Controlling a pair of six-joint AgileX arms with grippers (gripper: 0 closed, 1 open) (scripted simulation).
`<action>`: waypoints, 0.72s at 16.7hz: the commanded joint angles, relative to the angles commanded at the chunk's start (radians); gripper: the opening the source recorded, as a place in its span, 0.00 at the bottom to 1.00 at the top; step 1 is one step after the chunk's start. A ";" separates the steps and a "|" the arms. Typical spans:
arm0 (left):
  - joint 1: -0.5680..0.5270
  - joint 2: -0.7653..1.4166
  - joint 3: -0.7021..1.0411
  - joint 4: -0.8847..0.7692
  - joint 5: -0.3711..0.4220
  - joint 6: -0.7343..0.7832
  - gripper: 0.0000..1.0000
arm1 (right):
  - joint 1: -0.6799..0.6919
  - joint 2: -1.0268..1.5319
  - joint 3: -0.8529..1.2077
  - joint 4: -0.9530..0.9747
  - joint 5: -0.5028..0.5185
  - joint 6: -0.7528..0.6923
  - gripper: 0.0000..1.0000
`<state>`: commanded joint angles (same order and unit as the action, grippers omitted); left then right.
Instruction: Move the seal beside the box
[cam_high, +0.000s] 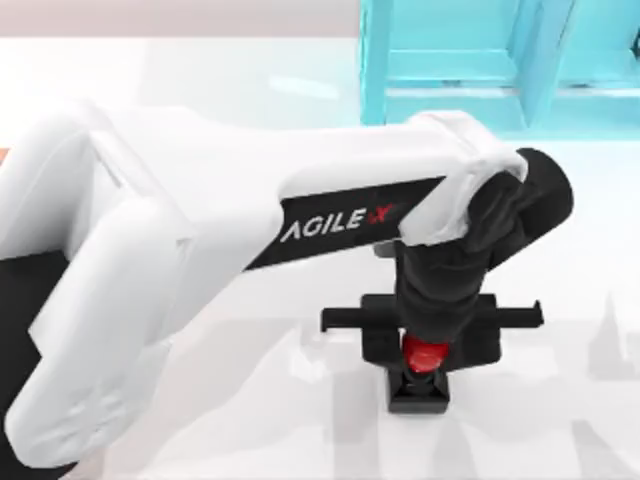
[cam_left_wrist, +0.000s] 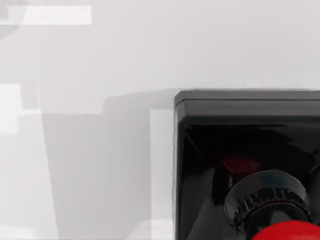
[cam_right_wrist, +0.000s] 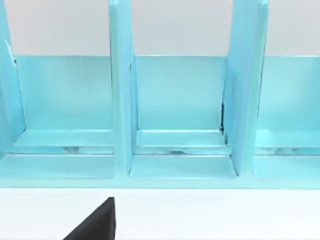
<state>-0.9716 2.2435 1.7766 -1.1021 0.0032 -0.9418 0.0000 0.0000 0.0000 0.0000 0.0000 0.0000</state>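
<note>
The seal is right of the table's centre, its red round knob on a black square base. My left arm reaches across from the left. Its gripper points down over the seal, a black finger well clear of each side of the knob, not shut on it. The left wrist view shows the seal's black base and red knob close up against the white of the table. I cannot tell whether the base rests on the table or hangs just above it. The box is in view. My right arm's wrist faces the cyan box.
The translucent cyan box with upright dividers stands along the table's back right. The big white link of my left arm covers the table's left half. White tabletop lies open right of and in front of the seal.
</note>
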 joint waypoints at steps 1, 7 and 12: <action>-0.001 -0.001 0.014 -0.014 -0.001 -0.001 0.00 | 0.000 0.000 0.000 0.000 0.000 0.000 1.00; -0.001 -0.024 0.131 -0.162 0.000 -0.002 0.00 | 0.000 0.000 0.000 0.000 0.000 0.000 1.00; 0.000 -0.026 0.144 -0.174 0.000 0.000 0.00 | 0.000 0.000 0.000 0.000 0.000 0.000 1.00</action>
<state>-0.9716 2.2177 1.9203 -1.2764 0.0032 -0.9414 0.0000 0.0000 0.0000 0.0000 0.0000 0.0000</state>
